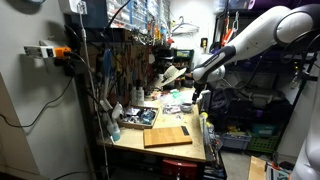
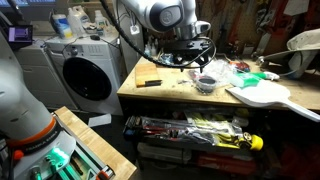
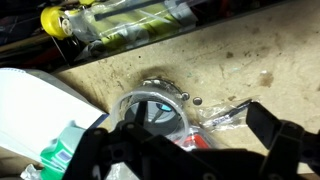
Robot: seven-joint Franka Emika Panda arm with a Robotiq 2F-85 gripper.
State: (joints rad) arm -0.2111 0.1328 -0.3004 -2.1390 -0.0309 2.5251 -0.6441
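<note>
Workbench scene, items listed in descending size.

(a) Washing machine [image 2: 85,70]: stands well apart from the tool, past the end of the tabletop.

(b) Tabletop [image 2: 170,92]: a worn wooden bench surface lying directly beneath the tool, seen in both exterior views.

(c) Arm [image 1: 255,35]: a white, jointed arm that reaches over the bench and bends downward to carry the tool.

(d) White paddle-shaped board [image 2: 262,95]: lies flat on the tabletop near the tool, on the side away from the washing machine.

(e) Wooden board [image 1: 167,136]: lies flat near the bench's front edge, below and apart from the tool in an exterior view.

(f) Tool [image 2: 197,62]: points down at the tabletop. In the wrist view the tool [image 3: 185,150] is released, its two dark fingers [image 3: 270,130] spread wide and grasping nothing.

(g) Clear round container [image 3: 155,105]: stands upright on the tabletop just below the tool, ahead of the gap between the spread fingers. The fingers do not touch it. In an exterior view it appears as a small dark bowl shape [image 2: 207,82].

(h) Dark-handled implement [image 2: 150,83]: lies on the tabletop beside the tool, towards the washing machine.

(i) Yellow-capped item [image 2: 255,142]: rests on the shelf [image 2: 190,130] under the bench, well below the tool.
</note>
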